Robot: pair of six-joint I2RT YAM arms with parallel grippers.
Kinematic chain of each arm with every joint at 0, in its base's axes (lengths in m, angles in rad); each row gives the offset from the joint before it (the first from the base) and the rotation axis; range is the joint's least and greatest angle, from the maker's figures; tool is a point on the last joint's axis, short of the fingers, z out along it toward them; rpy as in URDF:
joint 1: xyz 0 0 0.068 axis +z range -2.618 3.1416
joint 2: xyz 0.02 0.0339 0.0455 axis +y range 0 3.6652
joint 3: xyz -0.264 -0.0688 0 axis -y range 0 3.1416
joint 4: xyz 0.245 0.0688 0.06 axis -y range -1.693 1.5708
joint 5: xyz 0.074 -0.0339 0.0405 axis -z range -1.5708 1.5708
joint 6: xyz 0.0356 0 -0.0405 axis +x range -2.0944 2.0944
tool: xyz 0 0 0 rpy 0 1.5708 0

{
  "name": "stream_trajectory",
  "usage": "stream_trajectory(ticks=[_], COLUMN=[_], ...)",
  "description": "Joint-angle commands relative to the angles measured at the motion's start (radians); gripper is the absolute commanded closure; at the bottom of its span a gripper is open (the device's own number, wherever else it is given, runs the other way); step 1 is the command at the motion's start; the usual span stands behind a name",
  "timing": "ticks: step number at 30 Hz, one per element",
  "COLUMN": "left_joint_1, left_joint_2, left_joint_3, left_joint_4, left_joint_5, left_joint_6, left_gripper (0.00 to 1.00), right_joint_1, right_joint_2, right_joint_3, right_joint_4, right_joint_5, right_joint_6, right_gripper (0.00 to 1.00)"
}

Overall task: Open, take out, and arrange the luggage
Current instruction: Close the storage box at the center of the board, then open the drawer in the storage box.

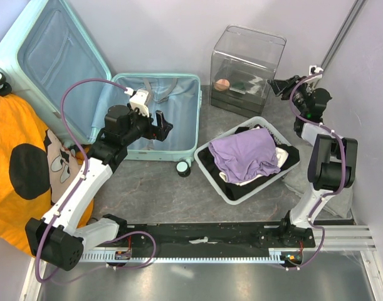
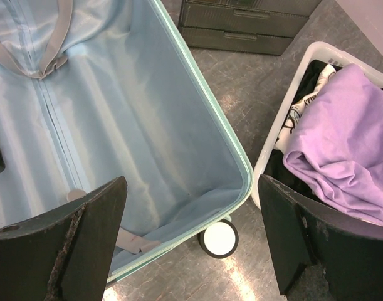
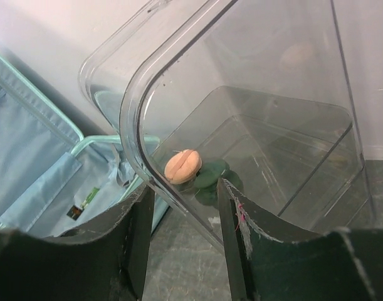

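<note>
Luggage, where: the luggage (image 1: 182,110) lies open at the back left of the table (image 1: 147,188). Its base is flat and its lid (image 1: 53,56) is propped up against the wall.
Luggage, inside: there is pale blue lining and grey straps (image 2: 53,59), and no cargo shows in the base.
Left gripper: the left gripper (image 2: 191,188) hovers over the base with its fingers spread wide, holding nothing.
Right gripper: the right gripper (image 3: 185,191) sits at the clear box (image 1: 247,56) with its fingers partly apart. The box's rim lines up with the gap, but contact can't be told.
Handling: the shell is stiff and probably slick, too broad to pinch across. It looks bulky rather than heavy, since it seems empty. A spinner wheel (image 1: 183,168) pokes out at the near corner, so a push may make it roll or swing.
Where to grab: the base's near rim looks best, thin enough for the open fingers. The straps are a softer, floppier option.
Surface: the tabletop is grey and mottled, smooth enough for sliding.
Room: it's tight, with the white basket (image 1: 216,182) and its purple garment (image 1: 244,153) just beside the base on the right, and an orange printed cloth (image 1: 15,157) on the left.
</note>
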Motion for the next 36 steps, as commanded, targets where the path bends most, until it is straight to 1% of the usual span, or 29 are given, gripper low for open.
stream_trajectory(ticks=[1,6,8,9,11,12,13,14,15,16,17,19,20,21,22,23,24,26,28,29,31,32,35,36], left_joint_1=[-0.001,-0.001,-0.001,-0.001,-0.001,0.0,-0.001,0.0,-0.001,-0.001,-0.001,-0.001,-0.001,-0.001,-0.001,-0.003,-0.003,-0.001,-0.003,-0.001,-0.001,0.0,-0.001,0.0], left_joint_2=[-0.021,-0.017,-0.018,-0.021,-0.021,-0.023,-0.026,-0.027,-0.03,-0.032,-0.035,-0.038,-0.046,-0.046,-0.05,-0.059,-0.066,-0.078,-0.099,-0.105,-0.118,-0.122,-0.136,-0.142], left_joint_3=[0.001,-0.001,-0.001,-0.001,-0.002,-0.002,-0.002,-0.005,-0.005,-0.007,-0.007,-0.007,-0.008,-0.01,-0.01,-0.011,-0.01,-0.011,-0.017,-0.017,-0.017,-0.017,-0.02,-0.022], left_joint_4=[0.029,0.03,0.032,0.03,0.03,0.03,0.03,0.036,0.037,0.04,0.041,0.047,0.058,0.061,0.064,0.066,0.067,0.069,0.086,0.084,0.087,0.087,0.081,0.081], left_joint_5=[-0.012,-0.015,-0.018,-0.016,-0.021,-0.022,-0.027,-0.029,-0.03,-0.032,-0.029,-0.006,0.005,0.019,0.027,0.03,0.03,0.039,0.06,0.065,0.071,0.071,0.05,0.038], left_joint_6=[0.019,0.021,0.021,0.021,0.024,0.024,0.024,0.024,0.021,0.016,0.01,-0.016,-0.033,-0.037,-0.043,-0.057,-0.069,-0.102,-0.119,-0.134,-0.14,-0.137,-0.123,-0.12], left_gripper=[0.08,0.08,0.08,0.08,0.08,0.08,0.08,0.08,0.08,0.08,0.08,0.08,0.08,0.08,0.08,0.08,0.08,0.08,0.08,0.08,0.08,0.08,0.08,0.08], right_joint_1=[0.018,0.025,0.025,0.021,0.015,0.008,0.008,0.013,0.033,0.051,0.073,0.158,0.226,0.26,0.289,0.347,0.378,0.459,0.49,0.508,0.518,0.527,0.547,0.55], right_joint_2=[0.05,0.071,0.05,0.01,-0.054,-0.133,-0.177,-0.22,-0.298,-0.33,-0.358,-0.412,-0.423,-0.423,-0.414,-0.388,-0.371,-0.308,-0.259,-0.208,-0.156,-0.107,-0.036,-0.024], right_joint_3=[0.076,0.117,0.101,0.088,-0.002,-0.04,-0.123,-0.166,-0.209,-0.272,-0.292,-0.338,-0.353,-0.381,-0.393,-0.402,-0.416,-0.415,-0.407,-0.407,-0.395,-0.387,-0.343,-0.325], right_joint_4=[0.079,0.047,0.03,-0.002,-0.016,-0.049,-0.062,-0.072,-0.086,-0.097,-0.117,-0.161,-0.158,-0.128,-0.105,-0.079,-0.018,0.05,0.098,0.159,0.207,0.243,0.248,0.234], right_joint_5=[0.046,0.072,0.106,0.147,0.21,0.291,0.339,0.382,0.415,0.466,0.482,0.532,0.549,0.561,0.574,0.601,0.617,0.675,0.735,0.788,0.834,0.86,0.965,1.033], right_joint_6=[0.019,0.013,0.014,0.017,0.034,0.042,0.04,0.05,0.06,0.071,0.071,0.08,0.1,0.123,0.189,0.217,0.234,0.264,0.301,0.347,0.395,0.416,0.439,0.45], right_gripper=[0.48,0.48,0.43,0.41,0.36,0.33,0.32,0.31,0.31,0.31,0.31,0.32,0.33,0.34,0.34,0.36,0.36,0.37,0.37,0.39,0.44,0.44,0.46,0.46])
